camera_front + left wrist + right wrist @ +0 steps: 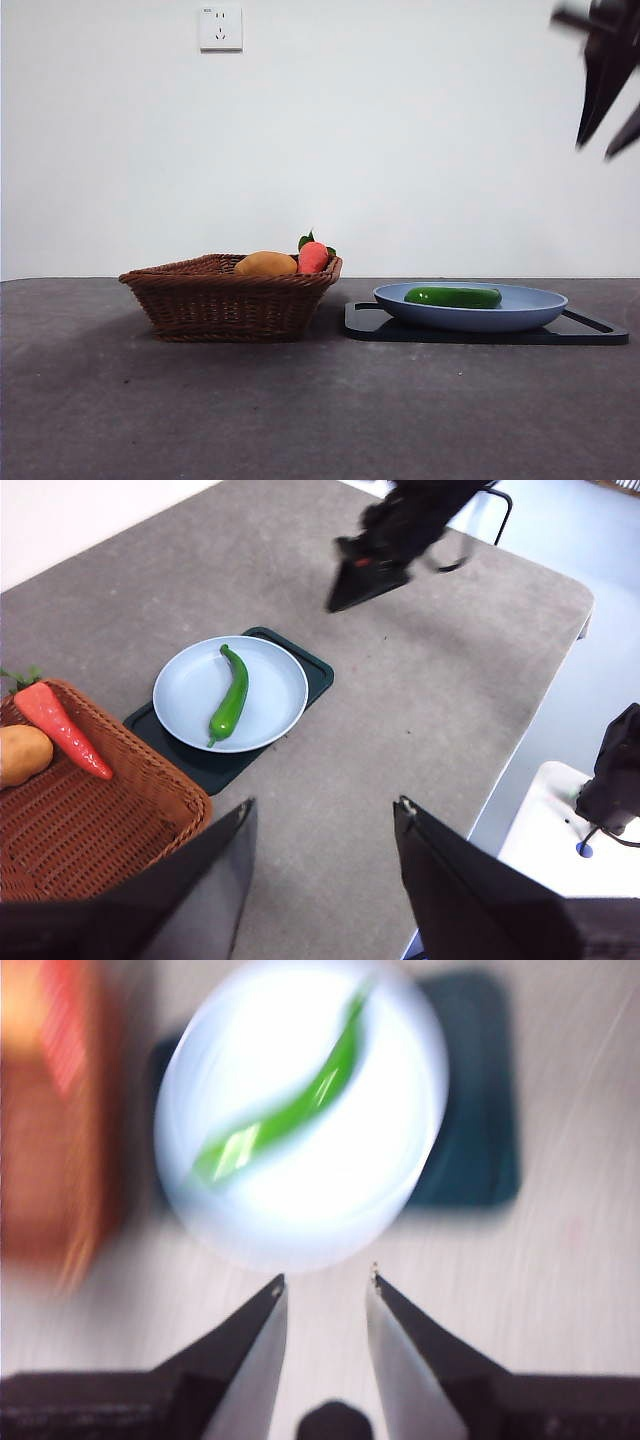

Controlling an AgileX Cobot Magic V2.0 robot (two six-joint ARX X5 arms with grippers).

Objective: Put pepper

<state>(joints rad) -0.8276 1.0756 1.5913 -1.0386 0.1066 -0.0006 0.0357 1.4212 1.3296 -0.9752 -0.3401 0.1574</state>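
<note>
- We see the grey table carrying a wicker basket beside a dark tray.
- On the tray sits the blue plate.
- The pepper lies flat on that plate, nothing touching it.
- We find the right gripper in the air to the right of the plate, jaws parted, empty.
- Our left gripper hangs high, jaws half open, empty.
- An orange fruit and a red vegetable rest in the basket.
</note>
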